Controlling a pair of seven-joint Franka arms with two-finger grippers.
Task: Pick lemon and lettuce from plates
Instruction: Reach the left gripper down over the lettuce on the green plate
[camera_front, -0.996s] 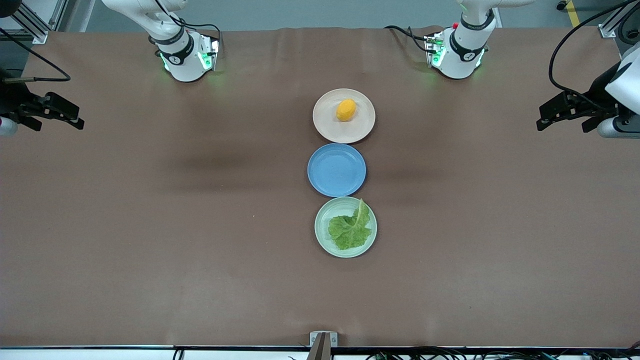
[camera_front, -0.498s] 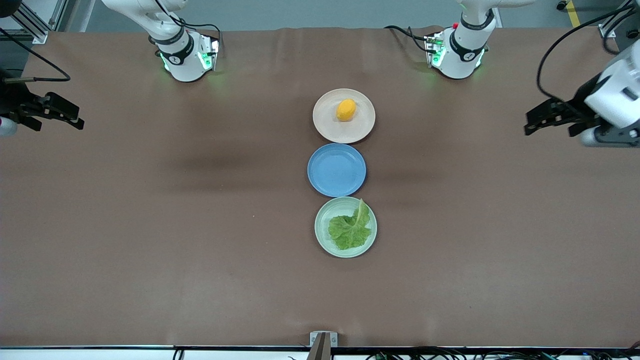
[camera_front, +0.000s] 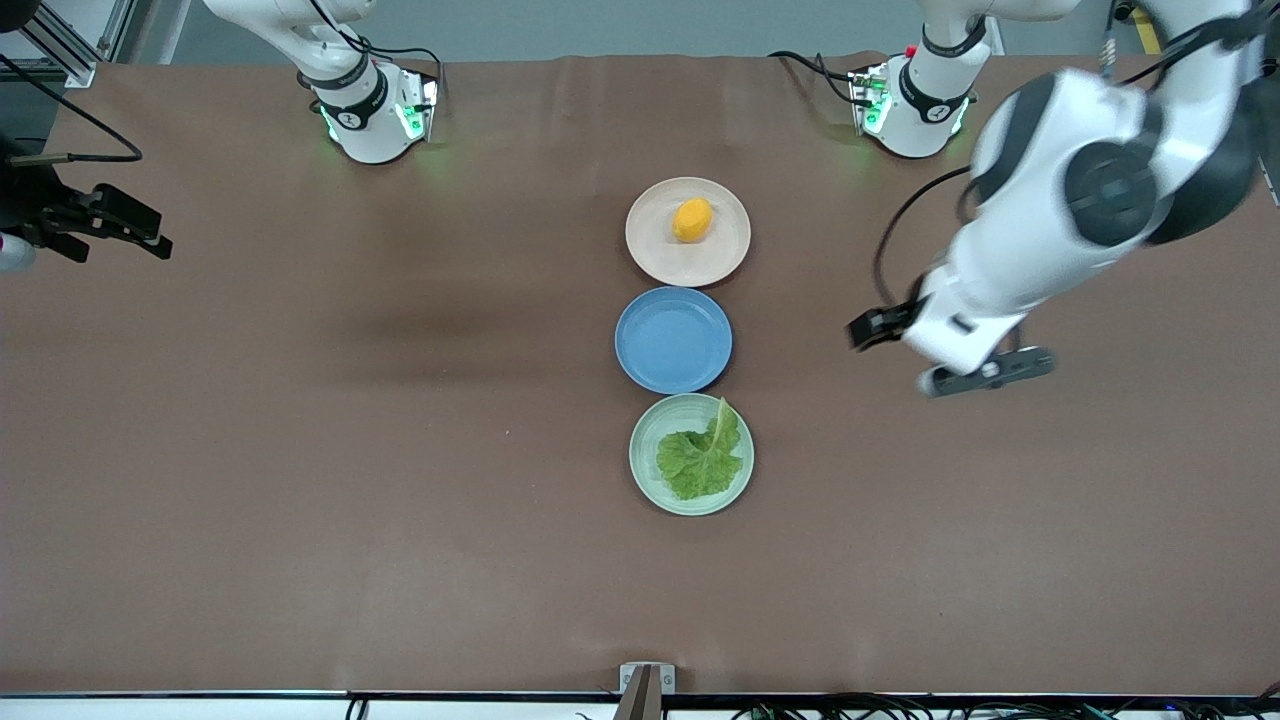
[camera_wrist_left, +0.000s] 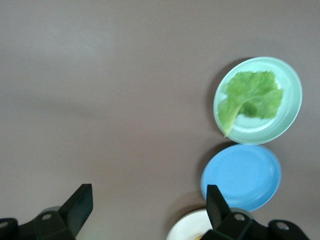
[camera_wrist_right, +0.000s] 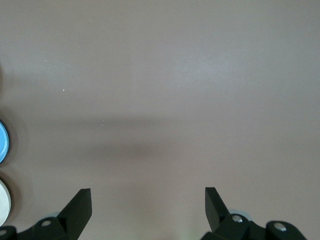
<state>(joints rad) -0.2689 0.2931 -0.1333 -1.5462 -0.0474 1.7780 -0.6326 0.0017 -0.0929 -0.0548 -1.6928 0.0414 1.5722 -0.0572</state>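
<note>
three round plates in a row down the middle of the brown table (camera_front: 300, 450). pale pink-beige matte plate (camera_front: 655, 250) farthest from the front camera, small oval yellow-orange lemon (camera_front: 692, 220) lying on it. plain blue plate (camera_front: 673, 340) next, just beside it. pale mint green plate (camera_front: 645, 470) nearest the front camera, single crinkled green lettuce leaf (camera_front: 703, 455) on it, pale stem reaching over the rim toward the blue plate. left pincer (camera_wrist_left: 145, 207) up over bare table toward the left arm's end, beside the blue plate, fingers spread wide, holding nothing. right pincer (camera_wrist_right: 148, 206) waits over bare table at the right arm's end, fingers spread wide too, nothing between them.
</note>
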